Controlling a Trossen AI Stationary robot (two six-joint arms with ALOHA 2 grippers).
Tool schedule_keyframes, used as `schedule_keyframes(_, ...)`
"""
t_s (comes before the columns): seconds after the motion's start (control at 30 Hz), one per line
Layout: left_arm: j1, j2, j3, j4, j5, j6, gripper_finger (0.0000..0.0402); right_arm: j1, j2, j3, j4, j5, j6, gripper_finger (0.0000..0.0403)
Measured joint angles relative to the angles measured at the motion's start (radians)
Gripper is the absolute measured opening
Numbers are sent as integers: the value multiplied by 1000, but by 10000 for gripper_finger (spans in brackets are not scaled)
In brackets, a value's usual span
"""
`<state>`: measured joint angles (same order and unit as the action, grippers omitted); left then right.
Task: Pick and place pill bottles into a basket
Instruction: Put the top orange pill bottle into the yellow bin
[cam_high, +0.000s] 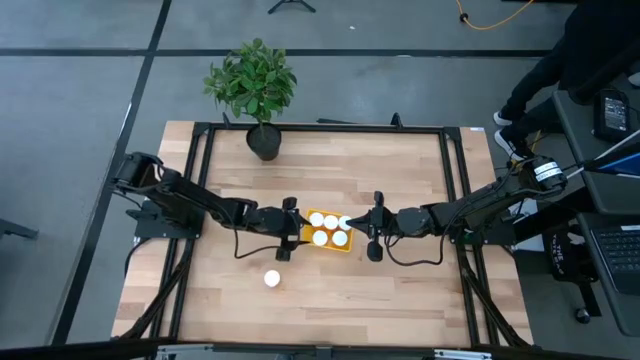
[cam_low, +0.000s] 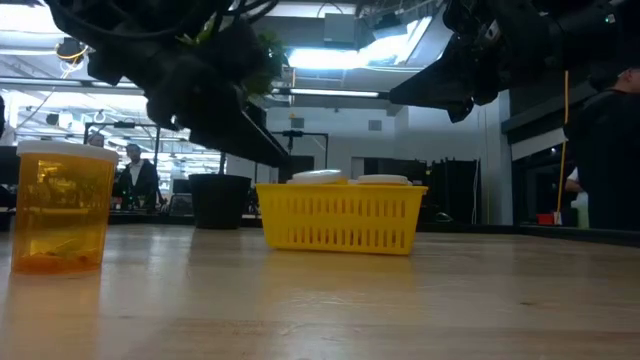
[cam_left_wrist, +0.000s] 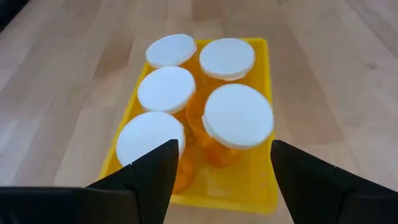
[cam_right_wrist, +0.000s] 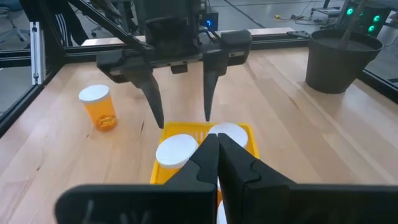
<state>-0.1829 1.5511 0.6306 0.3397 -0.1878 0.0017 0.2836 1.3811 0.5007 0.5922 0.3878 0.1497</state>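
Five pill bottles (cam_left_wrist: 237, 115) stand in the basket (cam_left_wrist: 266, 198); left claw (cam_left_wrist: 221, 171) open, empty, above it; right claw (cam_right_wrist: 217, 155) shut, empty; next: fetch the last bottle (cam_high: 271, 279) off the desk (cam_high: 400, 300).

potted plant (cam_high: 255, 90) (dark pot), wooden table (cam_high: 400, 290)
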Motion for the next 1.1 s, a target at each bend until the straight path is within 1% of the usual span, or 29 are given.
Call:
schedule_keyframes(0.13, -5, 7, 0, 1, -15, -13, 251, 0, 0, 0, 0, 0, 0, 4)
schedule_keyframes(0.3, -8, 7, 0, 26, -23, -66, 258, 0, 0, 0, 0, 0, -1, 4)
schedule_keyframes(0.5, -20, 7, 0, 55, -20, -52, 276, 0, 0, 0, 0, 0, -2, 4)
schedule_keyframes(0.67, -22, 23, 0, 60, -27, -57, 282, 0, 0, 0, 0, 0, -4, 4)
schedule_keyframes(0.8, -32, 77, 1, 121, -80, -57, 282, 0, 0, 0, 0, 0, -4, 4)
schedule_keyframes(0.9, -44, 123, 1, 173, -122, 1, 282, 0, 0, 0, -1, 0, -4, 4)
schedule_keyframes(0.97, -55, 137, 1, 193, -163, 44, 282, 0, 0, 0, -1, 0, -4, 4)
schedule_keyframes(1.1, -67, 141, 1, 202, -185, 61, 282, 0, 0, 0, -13, 0, -3, 4)
